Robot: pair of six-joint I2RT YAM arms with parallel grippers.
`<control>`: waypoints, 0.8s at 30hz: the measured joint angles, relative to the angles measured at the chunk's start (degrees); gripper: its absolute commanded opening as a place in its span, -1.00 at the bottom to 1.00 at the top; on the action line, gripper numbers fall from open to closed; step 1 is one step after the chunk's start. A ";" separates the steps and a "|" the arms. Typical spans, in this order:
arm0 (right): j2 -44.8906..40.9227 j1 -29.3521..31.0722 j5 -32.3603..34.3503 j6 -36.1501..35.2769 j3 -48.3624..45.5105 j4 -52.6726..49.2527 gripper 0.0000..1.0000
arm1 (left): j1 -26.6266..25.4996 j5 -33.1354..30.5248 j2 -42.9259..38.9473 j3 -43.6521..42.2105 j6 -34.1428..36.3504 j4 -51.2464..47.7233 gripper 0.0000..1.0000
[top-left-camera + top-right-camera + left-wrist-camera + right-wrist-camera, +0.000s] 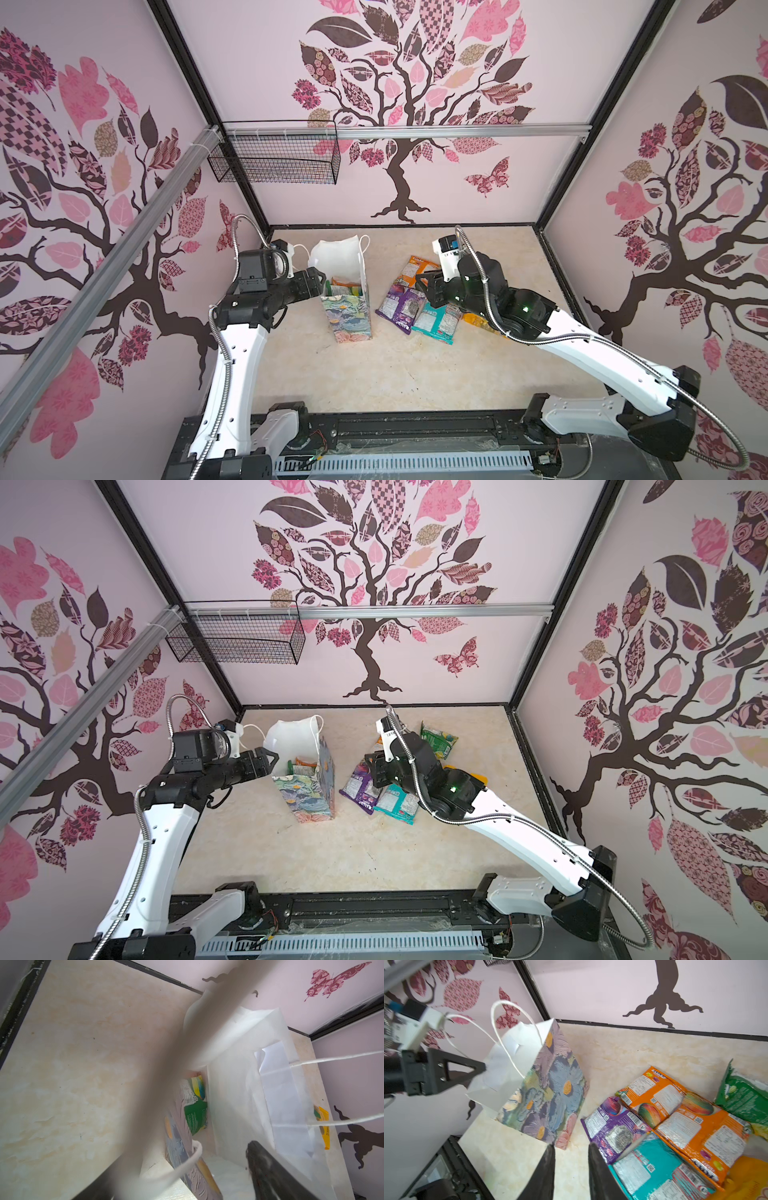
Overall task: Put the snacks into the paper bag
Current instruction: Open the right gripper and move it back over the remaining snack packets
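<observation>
In the right wrist view the right gripper is seen slightly parted, empty, beside the snacks, the paper bag seemingly being propped open for them by the wide-spread left gripper.

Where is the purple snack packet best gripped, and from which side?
Probably the free long edge of the purple packet, the one facing the paper bag, with the right tool descending on the bag side. It lies flat, and the teal packet and an orange packet overlap or crowd its other edges.
</observation>
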 measured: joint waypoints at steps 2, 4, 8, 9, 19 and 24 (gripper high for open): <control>0.15 -1.20 -3.19 -1.49 -1.81 0.13 -0.38 | 0.79 -0.28 -0.63 -0.11 -0.33 1.27 0.65; 0.20 -1.92 -6.40 -2.99 -3.50 0.31 -0.38 | 1.07 -0.59 -1.57 -0.37 -0.66 3.02 0.64; 1.07 -2.43 -9.68 -6.49 -4.22 -0.28 -0.40 | 1.09 -0.92 -3.13 -0.83 -0.83 5.20 0.64; 1.20 -2.43 -9.97 -7.26 -4.50 -0.28 -0.41 | 1.09 -0.96 -3.21 -0.83 -0.79 5.42 0.66; 2.64 0.35 -5.07 -11.98 -12.15 -1.03 -0.42 | 3.21 -0.04 -4.90 -2.21 -0.50 10.49 0.68; 7.19 4.96 -0.79 -15.10 -11.96 -2.64 -0.42 | 5.86 2.21 -4.15 -2.21 -1.57 12.44 0.66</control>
